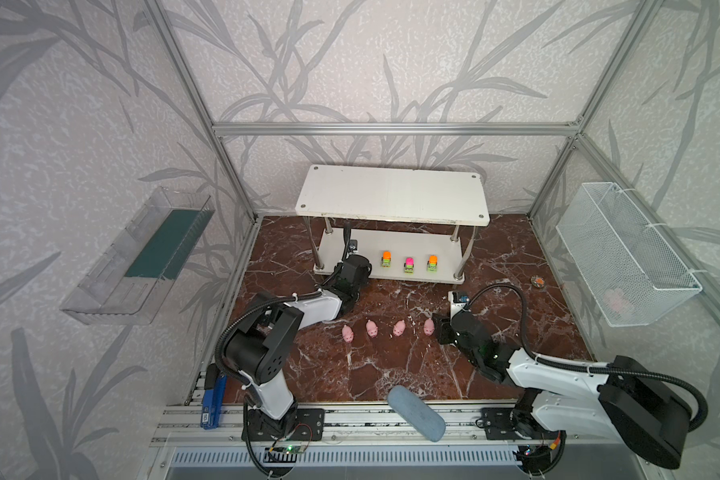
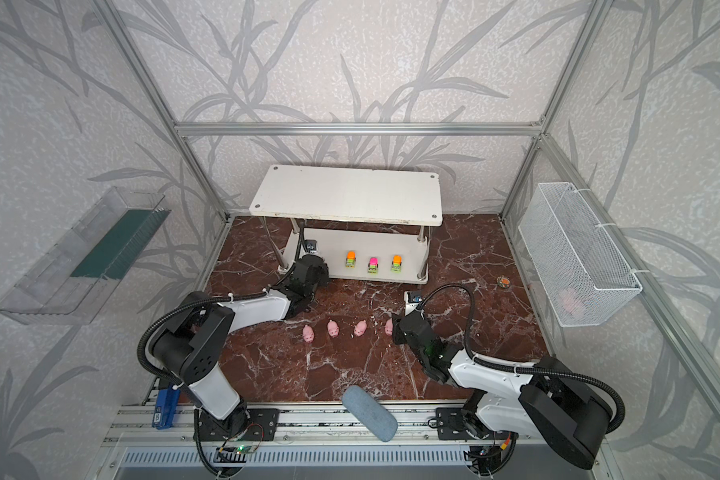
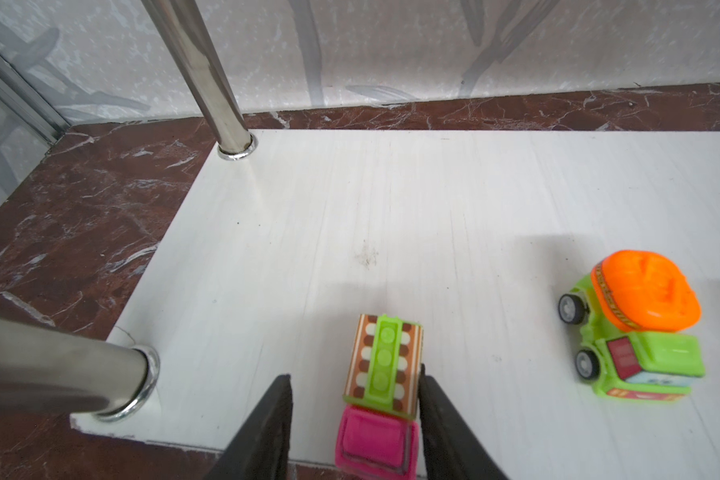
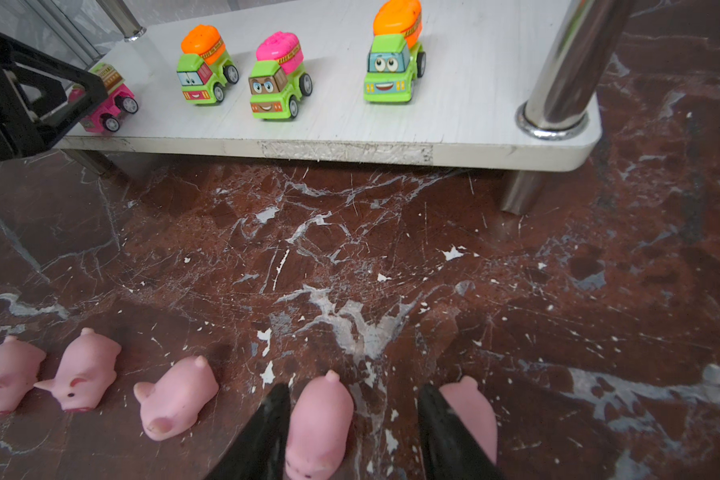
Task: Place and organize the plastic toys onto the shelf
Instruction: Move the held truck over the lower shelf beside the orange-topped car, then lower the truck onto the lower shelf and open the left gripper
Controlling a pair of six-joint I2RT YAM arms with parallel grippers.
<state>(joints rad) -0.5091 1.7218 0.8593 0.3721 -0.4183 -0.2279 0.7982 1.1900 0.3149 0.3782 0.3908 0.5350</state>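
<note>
Left wrist view: left gripper [image 3: 353, 371] jaws apart around neon green plastic truck with pink cab [image 3: 385, 374]. One jaw touches its side, the other stands clear. Truck sits at 9 o'clock end of lower board of white two-tier chrome-post shelf [image 3: 391, 208]. Row of three more neon green trucks [image 1: 409, 266] runs toward 3 o'clock.

Right gripper [image 4: 354, 385] jaws apart, straddling tiny pink plastic pig [image 4: 316, 424] on brown marble surface [image 4: 391, 270]. Three pink pigs [image 4: 84, 370] lie at its 9 o'clock, one more pig [image 4: 474, 407] just at 3.

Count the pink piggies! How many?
5, in a row on the floor: three loose pigs, a fourth pig inside the right gripper, a fifth pig just outside it. Something pink in the wire basket is too blurry to tell.
</note>
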